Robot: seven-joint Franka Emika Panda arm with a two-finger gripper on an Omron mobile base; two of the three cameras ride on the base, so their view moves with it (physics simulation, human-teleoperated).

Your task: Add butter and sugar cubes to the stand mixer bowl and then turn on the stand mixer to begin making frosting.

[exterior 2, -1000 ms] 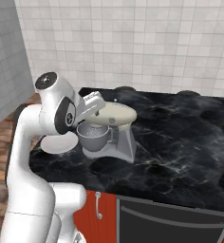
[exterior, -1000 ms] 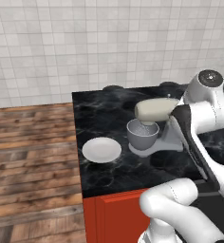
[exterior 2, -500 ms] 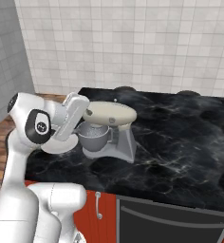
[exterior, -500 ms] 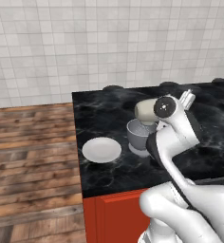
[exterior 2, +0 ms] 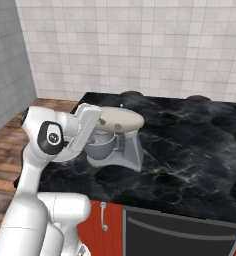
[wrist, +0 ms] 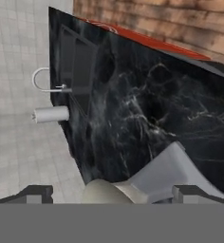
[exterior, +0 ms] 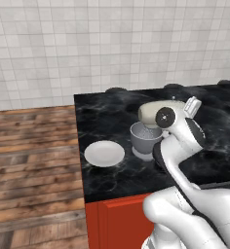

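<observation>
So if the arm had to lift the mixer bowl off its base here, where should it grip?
Probably the stand mixer bowl by the rim on its open side toward the white plate, coming from above: the stand mixer head overhangs the rest, and its neck blocks the far side. The gripper has its fingertips spread.

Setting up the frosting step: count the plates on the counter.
1. A white plate lies on the counter, left of the bowl under the mixer. The arm may hide others.

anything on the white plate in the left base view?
No, the plate is bare, beside the mixer bowl on the counter.
</observation>
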